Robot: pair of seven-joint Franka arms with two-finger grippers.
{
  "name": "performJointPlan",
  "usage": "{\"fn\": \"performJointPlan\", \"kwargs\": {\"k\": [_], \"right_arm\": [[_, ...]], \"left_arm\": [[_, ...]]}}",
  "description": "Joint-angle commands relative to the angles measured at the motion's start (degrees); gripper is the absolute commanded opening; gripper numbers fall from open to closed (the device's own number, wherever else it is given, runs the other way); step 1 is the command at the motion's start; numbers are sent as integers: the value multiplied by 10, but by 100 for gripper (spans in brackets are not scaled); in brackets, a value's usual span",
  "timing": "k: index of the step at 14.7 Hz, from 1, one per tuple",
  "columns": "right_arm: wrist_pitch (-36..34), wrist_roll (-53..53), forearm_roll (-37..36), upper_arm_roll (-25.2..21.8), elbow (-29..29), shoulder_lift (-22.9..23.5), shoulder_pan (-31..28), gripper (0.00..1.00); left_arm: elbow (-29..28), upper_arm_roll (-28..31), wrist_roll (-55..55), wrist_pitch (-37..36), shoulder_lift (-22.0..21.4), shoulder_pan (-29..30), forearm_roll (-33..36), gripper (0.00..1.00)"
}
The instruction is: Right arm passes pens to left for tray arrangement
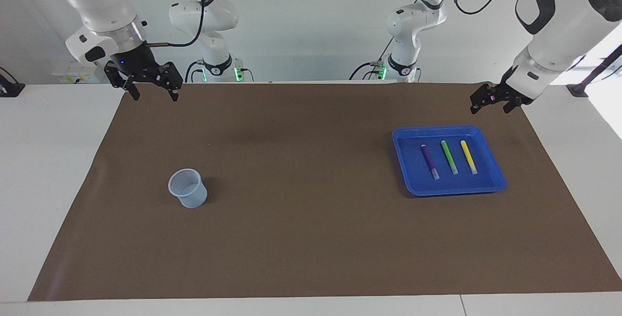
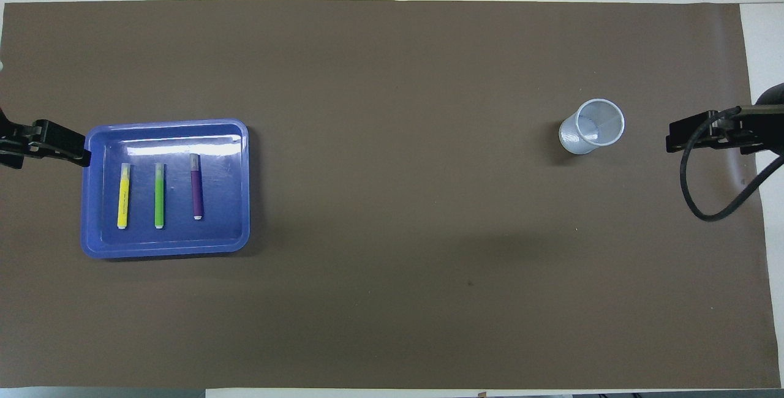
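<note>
The blue tray lies on the brown mat toward the left arm's end of the table; it also shows in the overhead view. Three pens lie side by side in it, apart from one another: purple, green, yellow. My left gripper is open and empty, raised over the mat just off the tray's robot-side corner. My right gripper is open and empty, waiting in the air over the mat's edge at the right arm's end.
A small clear cup stands upright on the mat toward the right arm's end, with nothing visible in it. The brown mat covers most of the white table.
</note>
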Motion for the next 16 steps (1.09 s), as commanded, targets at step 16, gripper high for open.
{"fn": "performJointPlan", "kwargs": {"k": [16], "right_arm": [[-9, -11, 11, 0, 0, -2, -6, 100]], "left_arm": [[-7, 142, -29, 57, -48, -183, 11, 100]]}}
